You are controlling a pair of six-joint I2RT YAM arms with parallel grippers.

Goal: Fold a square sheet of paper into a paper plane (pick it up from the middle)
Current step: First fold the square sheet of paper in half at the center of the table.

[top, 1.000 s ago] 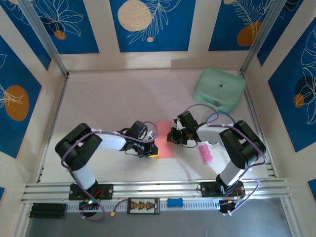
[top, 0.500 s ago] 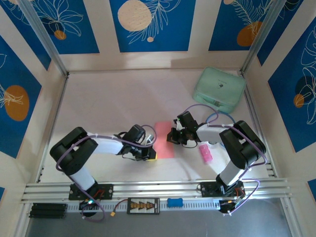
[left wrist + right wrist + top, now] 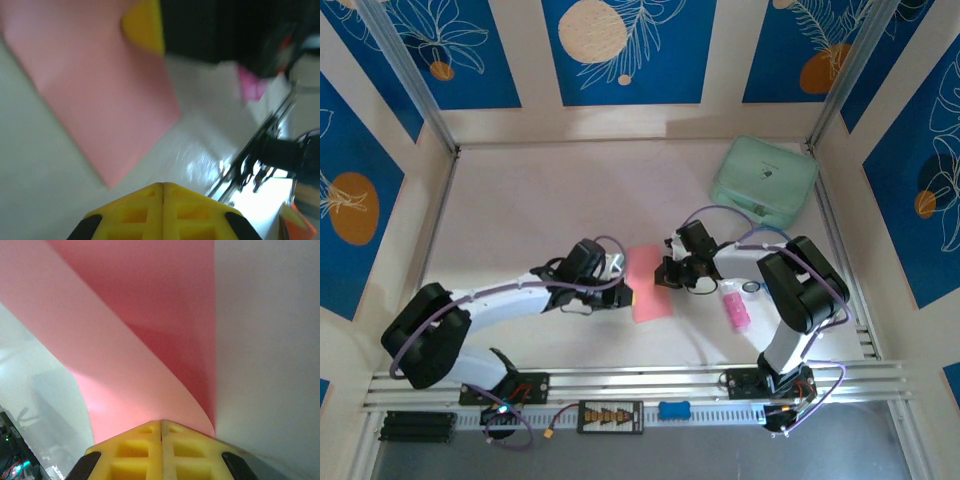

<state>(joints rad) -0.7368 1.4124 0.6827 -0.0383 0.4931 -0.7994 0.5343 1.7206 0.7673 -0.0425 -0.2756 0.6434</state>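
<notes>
Salmon-pink is what grabs you from the top camera: the square sheet of paper [image 3: 649, 285] lies on the pale table [image 3: 540, 210] just below centre, with both arms reaching in at it. The left jaws sit at the sheet's 8 o'clock edge and the right jaws at its 2 o'clock edge. A mint-green case [image 3: 765, 182] is parked well away at 1 o'clock, and a chunky bright-pink stick [image 3: 735, 308] lies near the paper at its 4 o'clock. From the left wrist, the yellow fingertips [image 3: 135, 215] are pressed together on nothing, hovering at 6 o'clock with bare table between them and the sheet's nearest corner. The other arm's yellow fingertip [image 3: 144, 26] is up at 12 o'clock on the paper. From the right wrist, those jaws are closed too, and the paper curls up off the table in a flap that runs right to their tips at 6 o'clock. Honestly can't tell if the edge is actually pinched between them.
</notes>
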